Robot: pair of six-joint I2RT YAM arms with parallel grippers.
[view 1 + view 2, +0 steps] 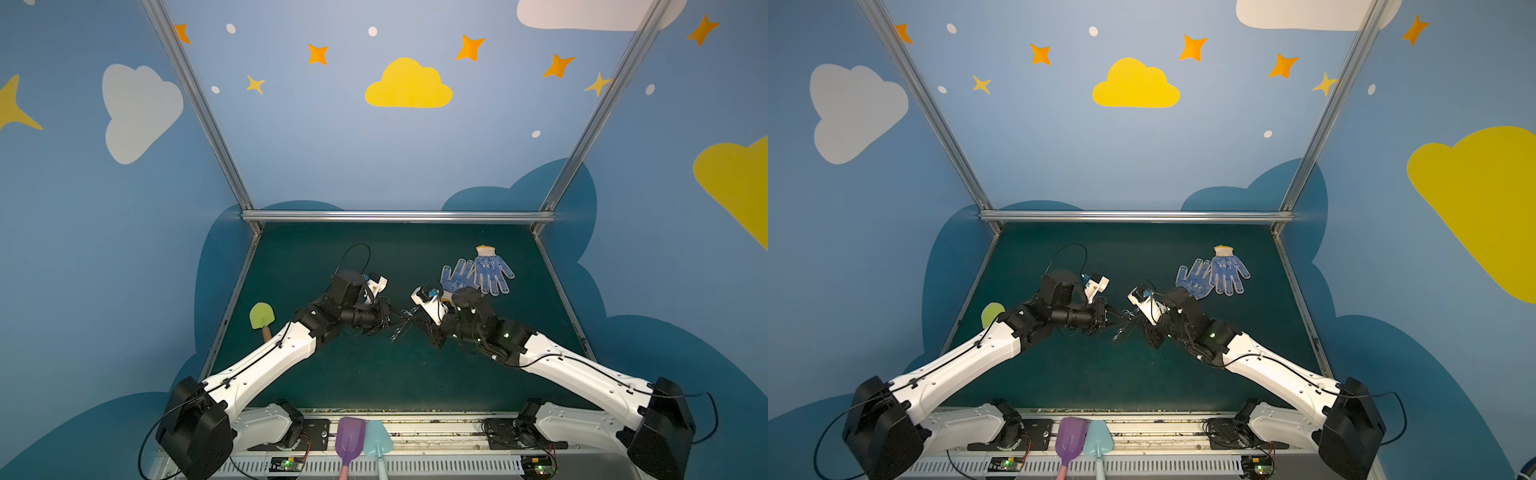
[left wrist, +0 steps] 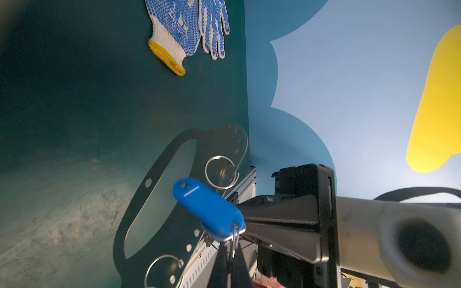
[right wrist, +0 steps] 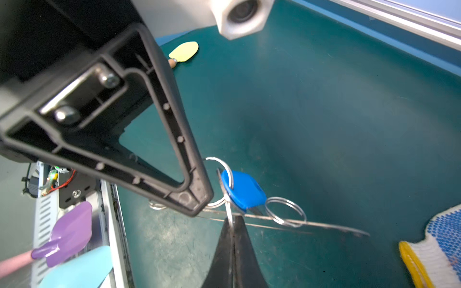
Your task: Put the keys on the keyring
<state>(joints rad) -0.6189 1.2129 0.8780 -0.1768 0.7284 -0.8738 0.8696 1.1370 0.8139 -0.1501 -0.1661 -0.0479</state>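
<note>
Both grippers are closed: we clamp the keyring (image 2: 172, 239) by its edge with the right gripper (image 3: 233, 220) to steady it, while the left gripper (image 2: 230, 248) pinches the small ring of the keys (image 2: 207, 207), ready for threading.

Top pair: we look from high above the near edge of the table (image 1: 374, 374), down and forward; both top views nearly coincide.
Left wrist: we sit close, facing the keys (image 2: 208, 212) and the keyring (image 2: 217, 139).
Right wrist: equally close, facing the opposite way; we share those two things.
</note>
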